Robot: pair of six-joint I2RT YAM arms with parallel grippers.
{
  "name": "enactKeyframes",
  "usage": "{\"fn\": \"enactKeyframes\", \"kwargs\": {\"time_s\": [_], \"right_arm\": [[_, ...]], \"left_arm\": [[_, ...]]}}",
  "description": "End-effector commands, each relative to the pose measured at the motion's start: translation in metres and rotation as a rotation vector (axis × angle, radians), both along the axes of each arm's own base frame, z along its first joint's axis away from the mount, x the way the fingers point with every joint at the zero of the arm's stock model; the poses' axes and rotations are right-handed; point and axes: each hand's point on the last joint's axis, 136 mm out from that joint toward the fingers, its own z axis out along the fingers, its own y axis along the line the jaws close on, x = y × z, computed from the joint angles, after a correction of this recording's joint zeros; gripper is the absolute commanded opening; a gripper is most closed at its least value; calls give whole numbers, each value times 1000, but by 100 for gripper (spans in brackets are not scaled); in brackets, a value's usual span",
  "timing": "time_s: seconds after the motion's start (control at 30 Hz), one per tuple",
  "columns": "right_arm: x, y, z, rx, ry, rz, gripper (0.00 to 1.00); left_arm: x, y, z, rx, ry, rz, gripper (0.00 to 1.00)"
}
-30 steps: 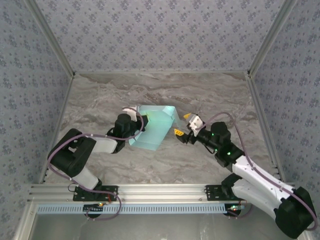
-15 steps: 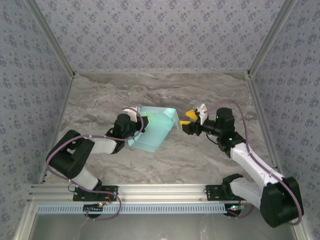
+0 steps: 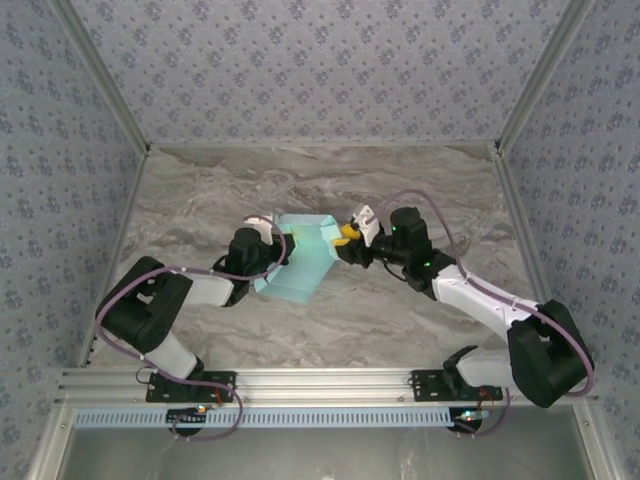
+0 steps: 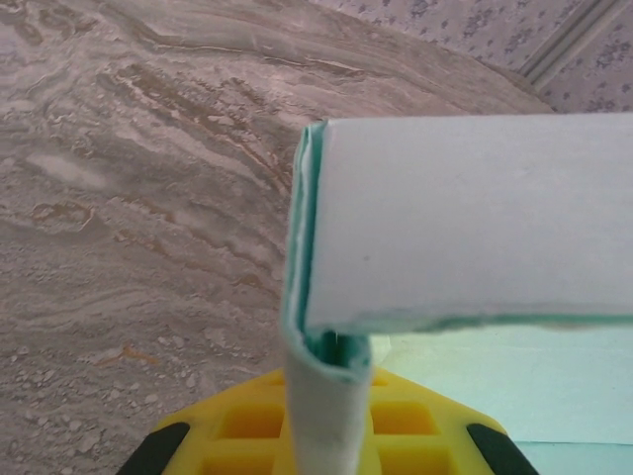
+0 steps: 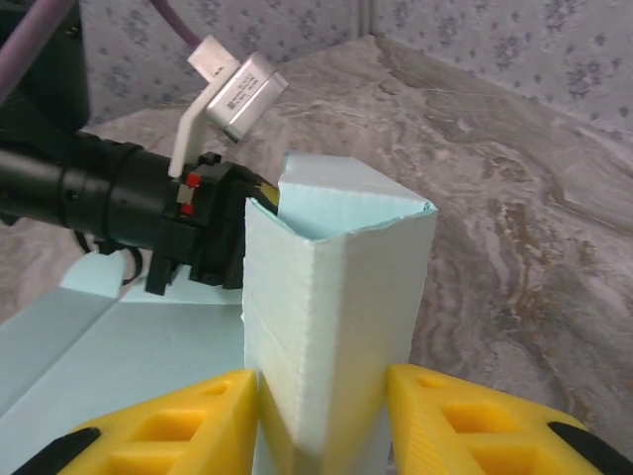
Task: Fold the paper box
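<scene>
Arms [image 3: 200,290] stretch inward from both sides, left tool [image 3: 275,252] pinching the paper box [image 3: 305,265] and right tool closing on it.

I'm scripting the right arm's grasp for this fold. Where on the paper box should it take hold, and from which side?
Probably the raised flap at the paper box's right end, from the right, opposite the left gripper pinching its left edge. That flap stands as a narrow creased ridge that fits between the right gripper's fingers.

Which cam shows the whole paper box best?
Top external: the whole paper box lies in frame, flat sheet plus raised right end. Left wrist gives a close-up of one folded edge; right wrist, the upright folded corner between the fingers of the right hand.
</scene>
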Motion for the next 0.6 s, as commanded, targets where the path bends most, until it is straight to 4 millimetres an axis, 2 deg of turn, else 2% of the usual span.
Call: {"fn": "enactKeyframes", "kwargs": {"time_s": [0.0,0.1,0.27,0.57], "right_arm": [[14,3,0,-31,-92,-97,40],[22,5,-4,-60,-136,-190,39],[28,18,-16,-128,-203,-312,39],[60,8,-25,-263,-241,-616,41]], "left_arm": [[2,-15,19,-58,-48,-43,0],[3,-11,17,-58,-44,-20,0],[2,-7,17,-35,-53,11,0],[-4,-6,20,94,-98,101,0]]}}
